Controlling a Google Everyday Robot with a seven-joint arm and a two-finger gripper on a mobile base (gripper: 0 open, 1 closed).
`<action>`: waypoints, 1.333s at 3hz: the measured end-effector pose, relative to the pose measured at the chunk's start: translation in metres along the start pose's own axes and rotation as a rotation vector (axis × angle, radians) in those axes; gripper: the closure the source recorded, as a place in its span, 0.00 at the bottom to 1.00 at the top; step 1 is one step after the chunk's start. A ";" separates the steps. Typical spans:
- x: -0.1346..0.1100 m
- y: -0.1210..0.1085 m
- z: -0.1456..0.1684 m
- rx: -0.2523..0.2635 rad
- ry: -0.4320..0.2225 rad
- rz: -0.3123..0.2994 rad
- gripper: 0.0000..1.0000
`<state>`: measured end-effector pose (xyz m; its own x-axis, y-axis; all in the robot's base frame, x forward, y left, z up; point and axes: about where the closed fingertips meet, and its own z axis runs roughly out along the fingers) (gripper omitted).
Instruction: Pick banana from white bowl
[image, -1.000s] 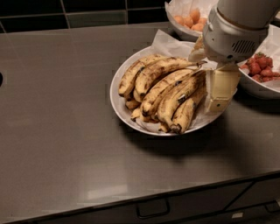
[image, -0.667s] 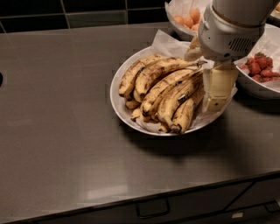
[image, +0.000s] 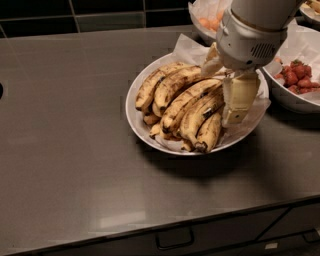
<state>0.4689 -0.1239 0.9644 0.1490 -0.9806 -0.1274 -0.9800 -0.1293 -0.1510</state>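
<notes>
The white bowl (image: 134, 116) sits mid-table, lined with crinkled white paper and holding several brown-speckled bananas. The banana (image: 196, 116), long with a small dark patch near mid-length, lies toward the right of the pile. My gripper (image: 223, 93) hangs over the bowl's right side. One cream finger (image: 239, 98) reaches down beside the rightmost bananas and the other finger (image: 212, 64) sits above the bananas' far ends. The fingers stand apart, with the banana ends between them. Nothing is lifted.
A white bowl of small orange fruit (image: 207, 22) stands behind the gripper. A white bowl of red strawberries (image: 296, 80) stands at the right edge. The dark table's front edge (image: 150, 232) runs along the bottom, with drawers below.
My gripper has shifted slightly to the left over the bowl's right side. The bananas have not moved.
</notes>
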 end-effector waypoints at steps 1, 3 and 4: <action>-0.002 -0.003 0.008 -0.015 -0.011 -0.016 0.26; -0.004 -0.005 0.012 -0.023 -0.015 -0.024 0.32; -0.004 -0.005 0.012 -0.023 -0.015 -0.025 0.33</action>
<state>0.4743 -0.1174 0.9540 0.1751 -0.9747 -0.1387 -0.9788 -0.1570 -0.1318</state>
